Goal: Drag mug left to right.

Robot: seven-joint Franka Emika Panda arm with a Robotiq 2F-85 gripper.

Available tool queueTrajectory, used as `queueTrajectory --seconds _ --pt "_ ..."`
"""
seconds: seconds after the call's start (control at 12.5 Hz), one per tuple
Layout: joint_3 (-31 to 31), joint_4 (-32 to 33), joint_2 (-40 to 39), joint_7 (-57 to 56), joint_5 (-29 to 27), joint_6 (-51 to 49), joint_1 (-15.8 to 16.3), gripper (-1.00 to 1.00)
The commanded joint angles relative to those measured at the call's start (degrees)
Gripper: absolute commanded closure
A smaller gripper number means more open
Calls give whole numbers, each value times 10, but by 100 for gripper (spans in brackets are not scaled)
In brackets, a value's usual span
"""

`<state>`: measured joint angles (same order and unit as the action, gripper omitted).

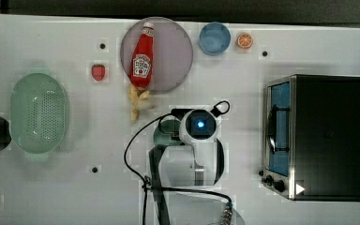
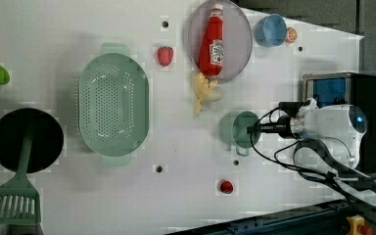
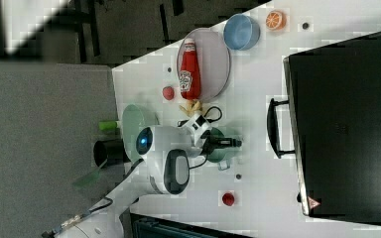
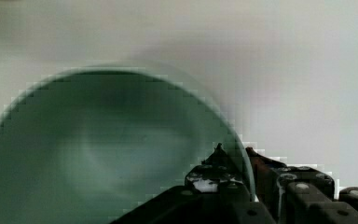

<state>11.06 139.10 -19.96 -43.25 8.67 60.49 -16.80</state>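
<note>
The small dark teal-green mug (image 2: 242, 128) stands upright on the white table, near the middle of the left view, with its handle toward the left view's bottom. My gripper (image 2: 254, 129) reaches it from the left view's right. In the wrist view the mug (image 4: 98, 149) is close up and its rim runs between my fingers, one inside and one outside, so the gripper (image 4: 235, 156) is shut on the mug's wall. In the top view the mug (image 1: 163, 134) peeks out to the left of the arm's white wrist (image 1: 199, 124). The right view has the mug (image 3: 222, 151) under the gripper (image 3: 228, 144).
A black toaster oven (image 1: 323, 136) fills the top view's right. The large pale-green colander (image 1: 38, 112) sits at the top view's left. A ketchup bottle (image 1: 142, 55) lies on a grey plate, with a light-blue cup (image 1: 214, 38), an orange slice (image 1: 244, 41) and a strawberry (image 1: 98, 71) nearby.
</note>
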Motion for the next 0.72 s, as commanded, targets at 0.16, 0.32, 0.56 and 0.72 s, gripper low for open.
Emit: queueTrajectory --seconds 0.16,0.32,0.56,0.72 --pt "-47 -9 16 -71 0 -5 -13 65" --pt "-65 -10 16 -74 0 -10 -13 65" --pt "-81 -15 16 -94 0 -9 -14 59" --pt "-77 -18 21 -94 0 -9 -12 17"
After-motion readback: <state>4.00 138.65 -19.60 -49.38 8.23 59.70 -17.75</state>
